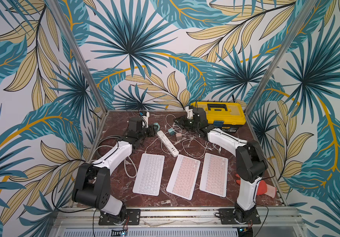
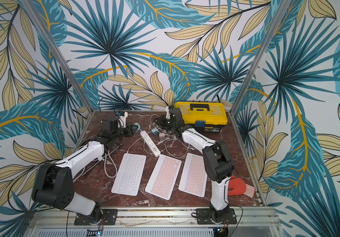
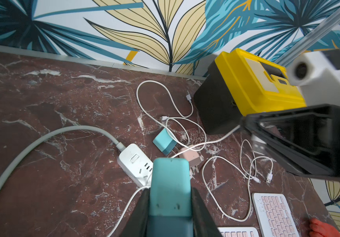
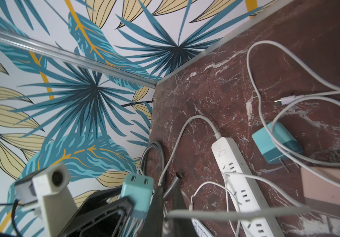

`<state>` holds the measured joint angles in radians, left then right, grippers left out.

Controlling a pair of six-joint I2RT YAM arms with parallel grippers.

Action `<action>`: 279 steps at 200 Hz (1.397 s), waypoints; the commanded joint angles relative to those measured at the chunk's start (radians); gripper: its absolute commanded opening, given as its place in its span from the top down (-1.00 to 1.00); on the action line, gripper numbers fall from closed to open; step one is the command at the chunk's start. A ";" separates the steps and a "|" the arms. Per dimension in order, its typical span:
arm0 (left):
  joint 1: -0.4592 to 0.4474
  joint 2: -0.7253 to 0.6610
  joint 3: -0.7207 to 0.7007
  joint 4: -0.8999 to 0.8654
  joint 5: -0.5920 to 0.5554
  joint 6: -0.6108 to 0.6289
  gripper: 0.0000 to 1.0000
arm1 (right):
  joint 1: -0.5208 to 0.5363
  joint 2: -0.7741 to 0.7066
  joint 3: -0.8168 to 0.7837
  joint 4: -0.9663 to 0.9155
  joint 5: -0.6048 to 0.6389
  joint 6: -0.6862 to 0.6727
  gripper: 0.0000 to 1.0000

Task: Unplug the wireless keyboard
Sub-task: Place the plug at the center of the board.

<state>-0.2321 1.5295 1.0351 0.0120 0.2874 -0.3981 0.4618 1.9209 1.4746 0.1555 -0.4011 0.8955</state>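
The left gripper is partly closed around a teal charger, with the switch end of the power strip just beyond it on the desk. The right gripper faces it, pinched tight on a white cable. The white keyboard lies flat well behind the left gripper, toward that arm's base. The pink keyboards lie beside it.

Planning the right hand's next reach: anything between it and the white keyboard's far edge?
Yes: the power strip lies slantwise between the right hand and the white keyboard. That hand is also shut on a cable.
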 commanded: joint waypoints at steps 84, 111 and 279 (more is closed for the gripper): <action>0.105 0.226 0.066 0.023 -0.048 -0.250 1.00 | 0.096 -0.019 0.175 -0.580 -0.126 -0.494 0.92; 0.107 0.277 0.075 0.022 -0.044 -0.269 1.00 | 0.099 -0.030 0.148 -0.584 -0.064 -0.509 0.91; 0.176 0.419 0.038 0.021 0.028 -0.466 -0.27 | 0.098 0.180 0.227 -0.648 0.062 -0.498 0.86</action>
<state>-0.0757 1.9583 1.1149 0.0643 0.3180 -0.8391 0.5610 2.0483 1.6577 -0.4580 -0.4004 0.3923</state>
